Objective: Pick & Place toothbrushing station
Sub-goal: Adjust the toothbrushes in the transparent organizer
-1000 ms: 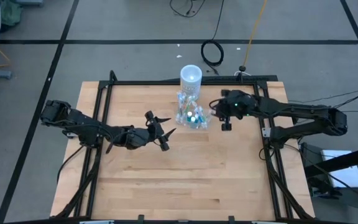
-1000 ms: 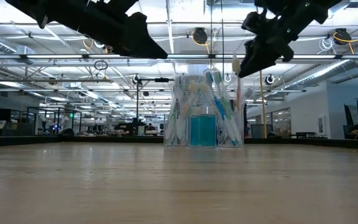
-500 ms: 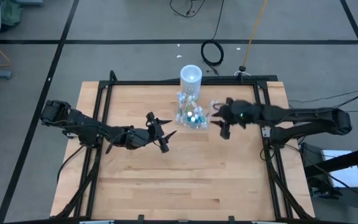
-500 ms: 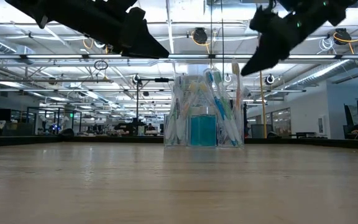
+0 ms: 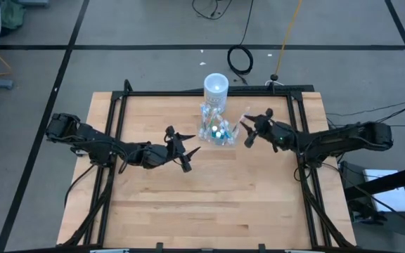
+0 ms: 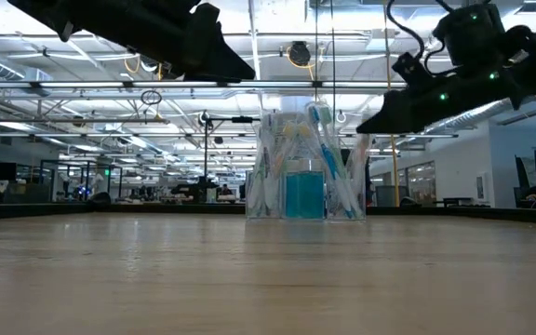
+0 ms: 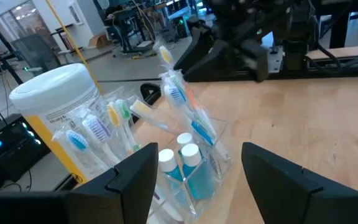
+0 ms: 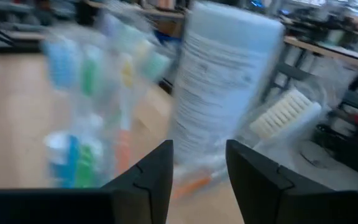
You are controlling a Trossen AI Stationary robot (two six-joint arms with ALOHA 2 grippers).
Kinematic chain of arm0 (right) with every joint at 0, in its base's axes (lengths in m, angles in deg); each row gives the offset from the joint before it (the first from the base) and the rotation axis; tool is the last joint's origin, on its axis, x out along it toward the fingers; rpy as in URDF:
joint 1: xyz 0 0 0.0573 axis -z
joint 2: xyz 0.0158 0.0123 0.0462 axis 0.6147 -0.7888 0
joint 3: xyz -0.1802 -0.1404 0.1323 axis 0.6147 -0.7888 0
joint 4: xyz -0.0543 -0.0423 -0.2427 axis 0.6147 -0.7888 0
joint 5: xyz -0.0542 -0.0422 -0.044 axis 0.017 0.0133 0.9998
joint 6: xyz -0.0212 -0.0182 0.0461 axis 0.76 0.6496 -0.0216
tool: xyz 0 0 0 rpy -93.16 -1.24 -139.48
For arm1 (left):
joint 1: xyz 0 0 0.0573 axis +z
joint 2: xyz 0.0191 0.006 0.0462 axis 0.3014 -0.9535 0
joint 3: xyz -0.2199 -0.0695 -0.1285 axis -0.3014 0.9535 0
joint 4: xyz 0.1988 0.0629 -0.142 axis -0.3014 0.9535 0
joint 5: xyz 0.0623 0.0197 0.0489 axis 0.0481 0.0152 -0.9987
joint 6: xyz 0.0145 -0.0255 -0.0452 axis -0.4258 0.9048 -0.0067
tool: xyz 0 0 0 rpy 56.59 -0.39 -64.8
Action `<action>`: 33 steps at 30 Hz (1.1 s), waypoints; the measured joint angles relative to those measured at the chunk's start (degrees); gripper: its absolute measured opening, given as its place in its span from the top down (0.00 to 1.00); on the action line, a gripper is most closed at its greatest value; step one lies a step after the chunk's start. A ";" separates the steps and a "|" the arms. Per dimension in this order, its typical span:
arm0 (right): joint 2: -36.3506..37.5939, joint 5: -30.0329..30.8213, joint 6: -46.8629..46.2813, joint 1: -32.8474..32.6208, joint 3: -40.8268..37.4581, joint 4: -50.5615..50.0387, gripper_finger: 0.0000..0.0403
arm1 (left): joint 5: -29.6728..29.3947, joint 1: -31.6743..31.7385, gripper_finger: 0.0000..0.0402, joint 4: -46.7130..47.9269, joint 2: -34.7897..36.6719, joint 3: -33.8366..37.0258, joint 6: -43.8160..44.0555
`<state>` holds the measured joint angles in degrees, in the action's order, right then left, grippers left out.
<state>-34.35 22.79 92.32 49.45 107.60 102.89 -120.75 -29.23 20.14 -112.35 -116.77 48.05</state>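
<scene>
Since the earlier shots the right claw (image 5: pixel 247 130) has been turned but kept in about the same place just right of the clear container (image 5: pixel 216 128), with no toothbrush gripped in it yet. In the right wrist view a white brush head (image 8: pixel 284 113) can be seen sticking out just past the fingers (image 8: pixel 143 180), but the claw is part open, not yet clamped on that toothbrush, though the blur there makes the exact gap hard to make out. The left claw (image 5: pixel 183 149) hasn't been shifted at all: it's hung above the surface just left of the container, fingers (image 7: pixel 134 175) spread wide apart with nothing between them. The container itself is sat near the middle of the far edge, packed with blue, green and white toothbrushes plus small white-capped blue tubes (image 7: pixel 184 163). A taller white cylinder (image 5: pixel 216 87) is stood right behind it, closer still to the far edge. In the low view both arms are seen well up off the surface, the container (image 6: pixel 303 167) between them.
</scene>
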 joint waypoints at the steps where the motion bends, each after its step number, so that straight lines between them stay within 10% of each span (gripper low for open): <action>1: 0.04 0.94 -0.06 0.54 -0.28 -0.38 0.66 | 0.00 -0.02 0.40 -0.03 0.00 0.00 0.00; 33: 0.17 -7.04 -14.35 2.25 -0.84 -2.92 0.67 | 0.00 -0.37 0.40 1.03 0.00 0.00 -0.57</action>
<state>-34.17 15.75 77.97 51.71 106.75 99.96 -120.75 -29.60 21.16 -112.35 -116.77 47.48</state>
